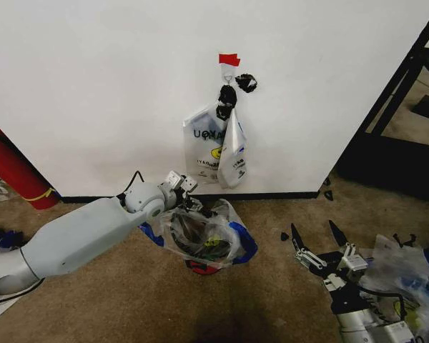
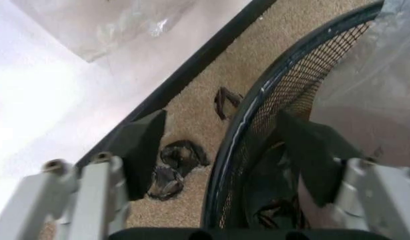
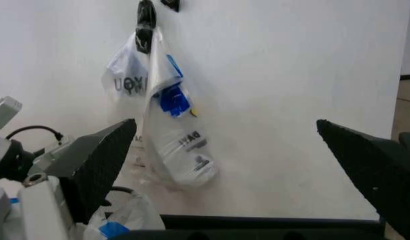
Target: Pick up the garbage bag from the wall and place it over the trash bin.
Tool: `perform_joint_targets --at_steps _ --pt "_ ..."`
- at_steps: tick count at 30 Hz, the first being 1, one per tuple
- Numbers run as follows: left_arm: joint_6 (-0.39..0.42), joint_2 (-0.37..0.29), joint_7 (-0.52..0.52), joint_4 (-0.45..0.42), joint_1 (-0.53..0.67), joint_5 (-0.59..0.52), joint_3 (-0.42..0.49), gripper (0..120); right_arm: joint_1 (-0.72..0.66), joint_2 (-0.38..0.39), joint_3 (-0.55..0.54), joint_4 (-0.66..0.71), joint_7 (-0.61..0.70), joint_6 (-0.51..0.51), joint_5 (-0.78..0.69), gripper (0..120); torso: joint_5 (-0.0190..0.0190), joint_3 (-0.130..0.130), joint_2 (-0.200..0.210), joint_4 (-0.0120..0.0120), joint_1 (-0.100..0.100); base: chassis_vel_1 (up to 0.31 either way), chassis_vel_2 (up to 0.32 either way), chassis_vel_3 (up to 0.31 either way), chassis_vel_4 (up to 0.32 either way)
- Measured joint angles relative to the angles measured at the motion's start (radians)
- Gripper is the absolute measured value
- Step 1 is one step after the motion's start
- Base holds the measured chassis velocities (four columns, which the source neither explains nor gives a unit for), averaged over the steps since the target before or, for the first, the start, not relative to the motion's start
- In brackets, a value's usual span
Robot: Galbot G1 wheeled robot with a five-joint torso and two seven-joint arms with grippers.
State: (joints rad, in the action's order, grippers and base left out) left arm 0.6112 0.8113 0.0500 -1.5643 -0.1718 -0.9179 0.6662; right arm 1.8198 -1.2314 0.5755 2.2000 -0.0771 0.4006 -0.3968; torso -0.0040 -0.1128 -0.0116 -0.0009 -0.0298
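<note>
Head view: the left gripper is at the back rim of the bin, which stands on the carpet just before the wall. A clear bag with blue handles is already draped over the bin, its mouth bunched and uneven. More printed bags hang from the hook under the red tape. The right gripper waits raised on the right, well apart, its fingers spread wide.

To do this step well, I judge the plastic should be pulled outward and down over the rim at the wall side, evenly, so the mouth stays open and does not slip in.

Left wrist view: the left gripper's fingers stand wide, straddling the bin's mesh rim, one finger outside by the baseboard, one inside. Film lies inside the bin, and dark scraps lie on the carpet outside.

Right wrist view: the right gripper gapes empty, facing the hanging bags.
</note>
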Motion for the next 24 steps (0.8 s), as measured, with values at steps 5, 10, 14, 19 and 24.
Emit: perform_joint_targets --at_steps 5,10,14,19,24 --pt "0.0 0.006 0.0 0.003 0.0 -0.021 0.0 49 0.0 0.0 -0.003 -0.002 0.001 0.001 0.0 100 0.0 0.0 0.0 -0.0002 0.0 0.0 0.0 0.0 0.0" --pt "0.002 0.018 0.002 0.008 0.004 -0.068 0.005 27 0.0 -0.001 -0.007 -0.004 0.004 0.001 0.001 100 0.0002 0.0 0.0 0.0 0.0 0.0 0.0 0.0 0.0" --pt "0.001 0.026 0.027 0.011 -0.004 -0.11 -0.003 17 0.0 -0.001 -0.007 -0.006 0.006 0.001 0.0 100 -0.0001 0.0 0.0 -0.0003 0.0 0.0 0.0 0.0 0.0" --pt "0.001 0.016 0.087 -0.024 -0.038 -0.189 -0.05 5 -0.002 -0.001 -0.007 -0.008 0.01 -0.002 0.0 100 -0.0001 0.0 0.0 -0.0008 0.0 0.0 0.0 0.0 0.0" --pt "0.013 -0.046 0.274 -0.175 -0.157 -0.343 -0.17 3 -0.018 0.001 -0.015 -0.016 0.023 -0.023 -0.003 100 0.0 0.0 0.0 0.0002 0.0 0.0 0.0 0.0 0.0"
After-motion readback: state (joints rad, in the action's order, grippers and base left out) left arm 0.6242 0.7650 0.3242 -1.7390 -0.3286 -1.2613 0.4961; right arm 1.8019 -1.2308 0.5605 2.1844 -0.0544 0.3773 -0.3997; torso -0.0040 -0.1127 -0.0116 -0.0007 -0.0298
